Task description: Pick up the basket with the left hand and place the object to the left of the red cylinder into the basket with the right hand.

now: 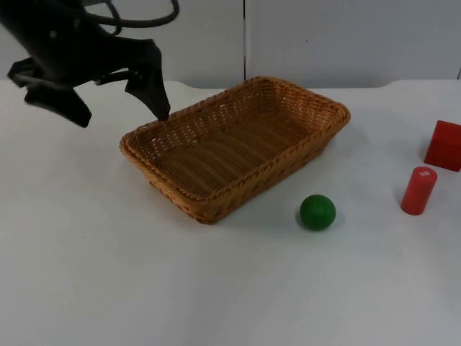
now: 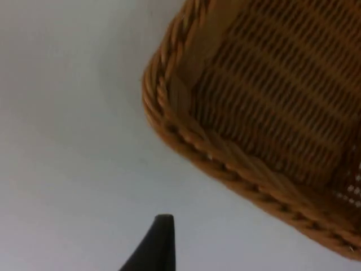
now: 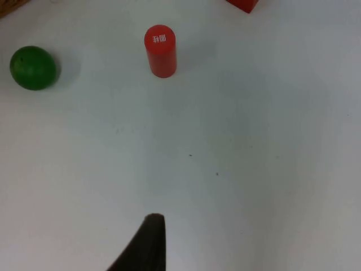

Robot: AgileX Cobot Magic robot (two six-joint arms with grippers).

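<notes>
A woven wicker basket (image 1: 209,210) lies empty in the middle of the table. My left gripper (image 1: 124,114) hangs open at its far left corner. One fingertip (image 1: 163,112) is at the rim, and the other (image 1: 81,115) is out over the bare table. The left wrist view looks at that corner of the basket (image 2: 186,135). A green ball (image 1: 318,212) rests to the left of the upright red cylinder (image 1: 418,190). My right gripper (image 3: 149,243) is held above the table some way from the green ball (image 3: 32,68) and the cylinder (image 3: 161,51).
A red block (image 1: 444,145) stands behind the cylinder near the table's right edge, and its corner (image 3: 243,3) appears in the right wrist view. The grey partition wall (image 1: 324,36) closes off the back. White table top stretches in front of the basket.
</notes>
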